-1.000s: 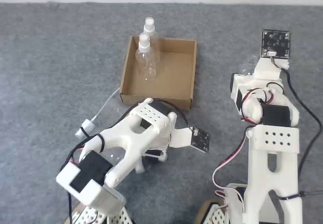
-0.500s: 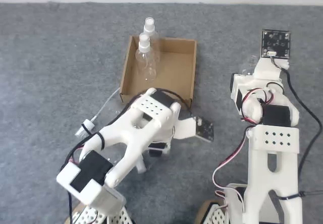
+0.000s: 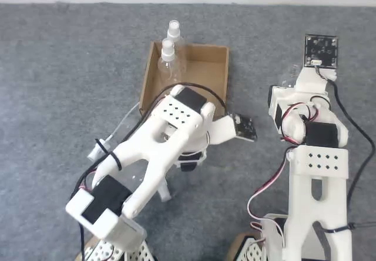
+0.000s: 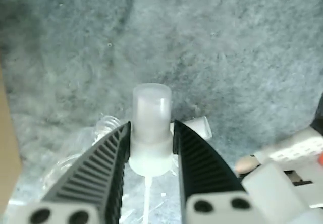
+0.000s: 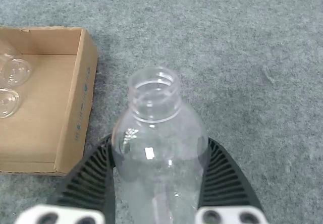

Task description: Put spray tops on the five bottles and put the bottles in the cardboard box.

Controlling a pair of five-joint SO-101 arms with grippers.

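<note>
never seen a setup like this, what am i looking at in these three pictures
Two small white robot arms stand side by side on grey carpet. One picture looks down from above; the other two come from cameras on each arm's wrist. The left gripper pinches a spray top. The right gripper holds an open bottle with no top. The cardboard box holds two capped bottles; a loose spray top lies on the carpet.

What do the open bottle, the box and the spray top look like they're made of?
The bottle is probably clear glossy plastic: you see through it and it glints. The box is matte brown cardboard with raw cut edges. The spray top looks like frosted translucent plastic, cloudy white.
</note>
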